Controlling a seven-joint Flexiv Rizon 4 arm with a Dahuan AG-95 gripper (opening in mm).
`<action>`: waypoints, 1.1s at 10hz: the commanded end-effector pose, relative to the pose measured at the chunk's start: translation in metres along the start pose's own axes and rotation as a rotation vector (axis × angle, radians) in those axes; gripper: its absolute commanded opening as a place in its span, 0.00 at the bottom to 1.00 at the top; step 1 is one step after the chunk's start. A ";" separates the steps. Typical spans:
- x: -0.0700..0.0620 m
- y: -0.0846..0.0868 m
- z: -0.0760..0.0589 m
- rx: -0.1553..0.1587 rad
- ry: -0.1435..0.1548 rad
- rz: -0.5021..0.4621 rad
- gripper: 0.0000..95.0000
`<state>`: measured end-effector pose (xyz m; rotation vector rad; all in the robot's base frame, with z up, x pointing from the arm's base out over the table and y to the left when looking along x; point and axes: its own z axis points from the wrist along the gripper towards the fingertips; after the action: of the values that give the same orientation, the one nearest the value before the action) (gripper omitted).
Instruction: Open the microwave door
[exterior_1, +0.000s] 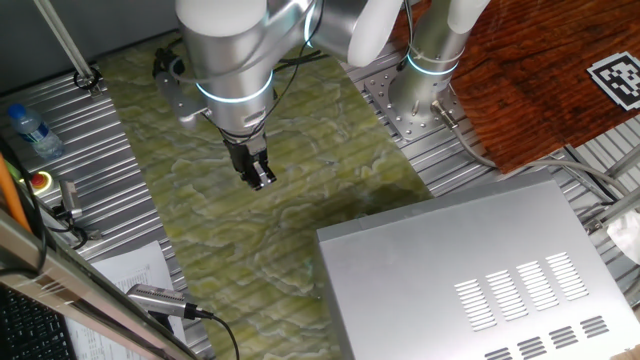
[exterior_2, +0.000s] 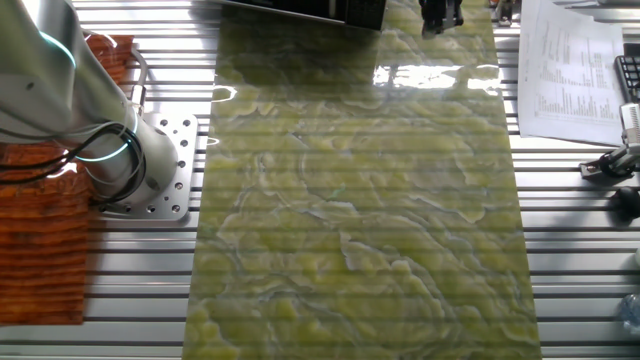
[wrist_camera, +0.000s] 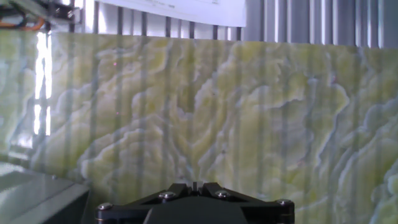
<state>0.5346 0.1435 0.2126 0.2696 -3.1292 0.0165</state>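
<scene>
The microwave (exterior_1: 455, 265) is a large silver-grey box with vent slots on top, at the lower right of one fixed view. Its front panel, the microwave door, faces the green mat; only a dark strip (exterior_2: 300, 8) shows at the top edge of the other fixed view. A grey corner of the box (wrist_camera: 34, 196) shows at the lower left of the hand view. My gripper (exterior_1: 259, 178) hangs above the mat, left of and apart from the microwave, its fingers together and holding nothing. It also shows in the hand view (wrist_camera: 194, 185) and at the top edge of the other fixed view (exterior_2: 440, 15).
A green marbled mat (exterior_1: 250, 240) covers the table's middle. A rust-brown wooden board (exterior_1: 540, 80) lies behind the microwave. The arm's base (exterior_1: 430, 90) stands at the back. A water bottle (exterior_1: 30, 130), a red button (exterior_1: 42, 181) and papers (exterior_1: 130, 270) lie at the left.
</scene>
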 end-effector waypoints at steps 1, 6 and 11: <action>0.003 0.014 0.000 -0.020 0.018 -0.165 0.00; 0.016 0.057 0.005 -0.015 -0.008 -0.344 0.00; 0.018 0.060 0.005 0.002 -0.020 -0.428 0.00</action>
<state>0.5072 0.2009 0.2070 0.8990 -3.0240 0.0249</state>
